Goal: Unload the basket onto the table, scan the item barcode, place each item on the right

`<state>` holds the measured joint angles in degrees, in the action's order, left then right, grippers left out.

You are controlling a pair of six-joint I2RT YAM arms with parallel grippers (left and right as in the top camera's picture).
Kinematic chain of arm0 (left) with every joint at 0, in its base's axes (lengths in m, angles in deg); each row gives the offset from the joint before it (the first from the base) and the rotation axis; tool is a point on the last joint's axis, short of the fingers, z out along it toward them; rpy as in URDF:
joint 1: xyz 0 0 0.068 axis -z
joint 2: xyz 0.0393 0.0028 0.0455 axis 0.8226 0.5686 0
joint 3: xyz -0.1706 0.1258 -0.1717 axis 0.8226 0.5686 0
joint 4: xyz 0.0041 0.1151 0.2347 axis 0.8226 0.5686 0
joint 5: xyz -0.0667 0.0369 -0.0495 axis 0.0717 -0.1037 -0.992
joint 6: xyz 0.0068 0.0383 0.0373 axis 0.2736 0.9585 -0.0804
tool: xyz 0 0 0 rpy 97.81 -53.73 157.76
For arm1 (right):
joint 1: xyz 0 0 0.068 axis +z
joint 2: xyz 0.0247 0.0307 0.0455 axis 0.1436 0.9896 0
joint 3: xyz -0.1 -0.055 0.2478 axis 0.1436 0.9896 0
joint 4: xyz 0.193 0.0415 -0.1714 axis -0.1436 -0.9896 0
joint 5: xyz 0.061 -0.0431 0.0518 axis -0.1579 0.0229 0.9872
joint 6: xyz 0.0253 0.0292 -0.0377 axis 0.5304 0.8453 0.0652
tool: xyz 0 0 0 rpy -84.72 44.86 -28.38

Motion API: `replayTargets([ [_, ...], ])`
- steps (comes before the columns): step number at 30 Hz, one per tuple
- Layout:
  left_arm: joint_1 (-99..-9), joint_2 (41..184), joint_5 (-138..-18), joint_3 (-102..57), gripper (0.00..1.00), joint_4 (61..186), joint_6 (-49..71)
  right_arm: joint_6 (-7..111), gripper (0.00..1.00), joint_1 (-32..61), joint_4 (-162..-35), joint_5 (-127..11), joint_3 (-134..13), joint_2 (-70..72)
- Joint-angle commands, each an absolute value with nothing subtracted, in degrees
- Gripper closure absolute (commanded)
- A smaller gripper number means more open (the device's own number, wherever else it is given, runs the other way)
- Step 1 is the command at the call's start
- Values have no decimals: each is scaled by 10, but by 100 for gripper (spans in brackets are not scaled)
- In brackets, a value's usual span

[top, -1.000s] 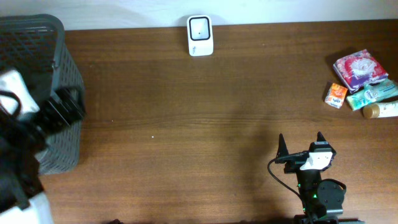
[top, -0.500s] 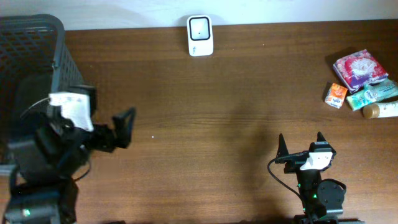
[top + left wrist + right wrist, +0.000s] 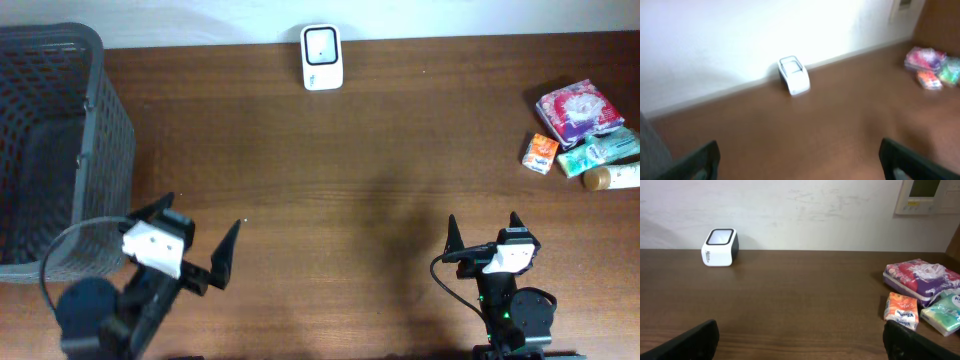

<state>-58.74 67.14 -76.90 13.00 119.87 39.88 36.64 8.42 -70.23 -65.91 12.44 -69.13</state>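
Both claws stand wide open and hold nothing. Seen from overhead, the left claw (image 3: 203, 210) is at the near-left part of the table (image 3: 330, 180) and its fingers point toward 1 o'clock. The right claw (image 3: 483, 216) is at the near-right part and points straight to 12 o'clock.

The items (image 3: 582, 140) lie together in a small group at the far-right edge of the table. There is a purple pack (image 3: 578, 110), an orange box (image 3: 540, 153) just beside it, a green pack (image 3: 600, 152) and a bottle (image 3: 612, 178) lying on its side. From the right claw this group is at about 2 o'clock and well apart from it. From the left claw it is close to 3 o'clock, across almost the whole table. No claw touches any item.

The scanner (image 3: 322, 57) stands upright at the far edge, near the wall. It is at 1 o'clock from the left claw and between 10 and 11 o'clock from the right claw, far from both.

A dark mesh basket (image 3: 95, 120) stands at the far-left corner, between 9 and 10 o'clock from the left claw. What is inside it I cannot tell.
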Motion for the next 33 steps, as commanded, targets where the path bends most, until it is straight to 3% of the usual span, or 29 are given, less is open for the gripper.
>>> replayTargets([
  [1,-584,588,-769,228,1,1128,399,369,2,85,-704,-664,129,-696],
  [7,-583,541,-666,373,1,1054,270,369,2,85,-704,-664,129,-696],
  [14,-584,408,-598,470,1,1052,265,369,1,85,-704,-664,129,-696],
  [21,-584,409,-544,549,1,937,265,369,1,85,-704,-664,129,-696],
  [25,-584,408,-452,566,1,934,180,369,1,85,-704,-664,129,-696],
  [33,-584,408,-452,566,1,939,229,369,2,85,-704,-664,129,-696],
])
